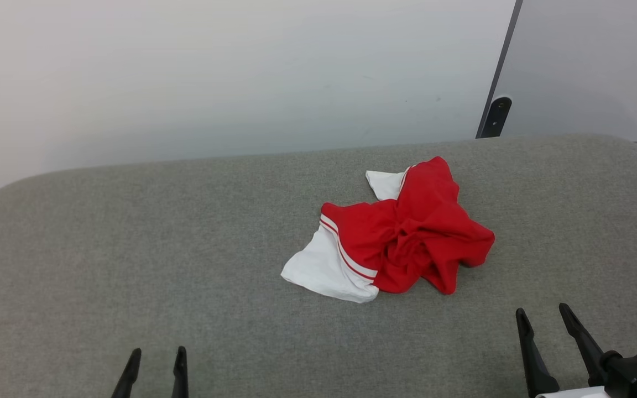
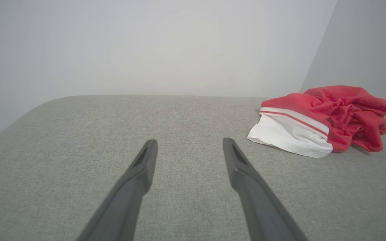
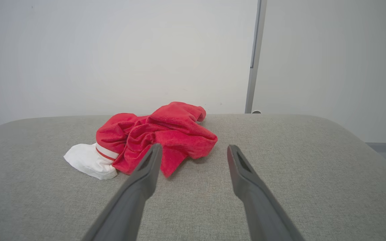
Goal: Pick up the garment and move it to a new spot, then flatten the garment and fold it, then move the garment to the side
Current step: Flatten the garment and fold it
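Observation:
The garment (image 1: pixel 407 237) lies crumpled in a heap on the grey fabric surface (image 1: pixel 130 249), right of centre: red cloth with a white sleeve end and red-white stripe trim at its near left. In the left wrist view the garment (image 2: pixel 327 117) sits off to the right, ahead of my fingers. In the right wrist view the garment (image 3: pixel 159 137) lies just beyond my left fingertip. My left gripper (image 1: pixel 157 354) is open at the lower left, far from the cloth. Open too, my right gripper (image 1: pixel 542 312) hovers at the lower right, a little short of it. Both hold nothing.
The grey surface has rounded corners and ends at a pale wall (image 1: pixel 213 72) behind. A dark vertical strip with a small black fitting (image 1: pixel 495 116) stands at the back right. Wide bare room lies left of the heap.

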Controlling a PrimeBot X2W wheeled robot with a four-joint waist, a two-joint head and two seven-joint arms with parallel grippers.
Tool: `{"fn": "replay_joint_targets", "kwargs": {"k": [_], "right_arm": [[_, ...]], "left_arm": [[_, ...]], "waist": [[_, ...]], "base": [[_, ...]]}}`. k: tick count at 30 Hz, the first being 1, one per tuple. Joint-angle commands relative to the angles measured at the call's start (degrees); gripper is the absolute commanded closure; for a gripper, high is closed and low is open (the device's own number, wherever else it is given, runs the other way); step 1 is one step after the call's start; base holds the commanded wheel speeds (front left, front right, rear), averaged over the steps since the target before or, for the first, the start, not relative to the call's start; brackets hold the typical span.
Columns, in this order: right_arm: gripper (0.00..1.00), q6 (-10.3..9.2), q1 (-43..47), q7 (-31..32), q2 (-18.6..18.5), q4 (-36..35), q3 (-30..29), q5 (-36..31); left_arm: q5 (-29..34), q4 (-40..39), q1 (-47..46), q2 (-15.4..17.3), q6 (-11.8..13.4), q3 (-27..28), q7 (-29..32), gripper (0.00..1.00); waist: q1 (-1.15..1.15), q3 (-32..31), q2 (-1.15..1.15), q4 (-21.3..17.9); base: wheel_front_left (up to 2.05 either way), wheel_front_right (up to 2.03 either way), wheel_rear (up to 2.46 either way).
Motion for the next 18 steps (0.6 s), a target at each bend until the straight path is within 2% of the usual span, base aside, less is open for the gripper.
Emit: {"fn": "replay_joint_targets", "kwargs": {"k": [1, 3, 6, 10, 13, 18], "right_arm": [[0.00, -0.08, -0.53, -0.31, 0.11, 0.09, 0.11, 0.19], [0.00, -0.08, -0.92, -0.41, 0.22, 0.14, 0.31, 0.26], [0.00, -0.08, -1.40, -0.68, 0.55, 0.33, 0.32, 0.19], [0.00, -0.08, -2.18, -1.32, 0.96, 1.01, 0.97, 0.45], [0.00, -0.08, -3.39, -1.88, 1.19, 1.64, 1.71, 0.72], [0.00, -0.08, -5.62, -3.05, 1.68, 3.18, 2.53, 1.28]], "left_arm": [[0.47, 0.17, 0.13, -0.25, -0.41, 0.08, 0.00, 0.00], [0.49, 0.32, -1.16, -0.13, -1.24, -0.33, -0.01, 0.00], [1.93, 1.09, -6.41, 2.00, -2.86, -1.68, 0.65, 0.00], [1.47, 2.96, -18.05, 4.85, -5.25, -4.09, 5.68, 0.00], [-0.90, 7.26, -27.45, 6.54, -6.37, -6.14, 12.88, 0.00], [-7.86, 17.65, -40.36, 8.97, -6.89, -12.15, 30.06, 0.00]], "waist": [[0.00, 0.05, 0.00, -0.06], [0.00, 0.26, 0.00, -0.30], [0.00, 0.64, 0.00, -0.43], [0.00, 1.80, 0.00, -0.97], [0.00, 3.67, 0.00, -2.02], [0.00, 6.51, 0.00, -3.84]], "base": [[0.00, 0.00, 0.00], [0.00, 0.00, 0.00], [0.00, 0.00, 0.00], [0.00, 0.00, 0.00], [0.00, 0.00, 0.00], [0.00, 0.00, 0.00]]}}
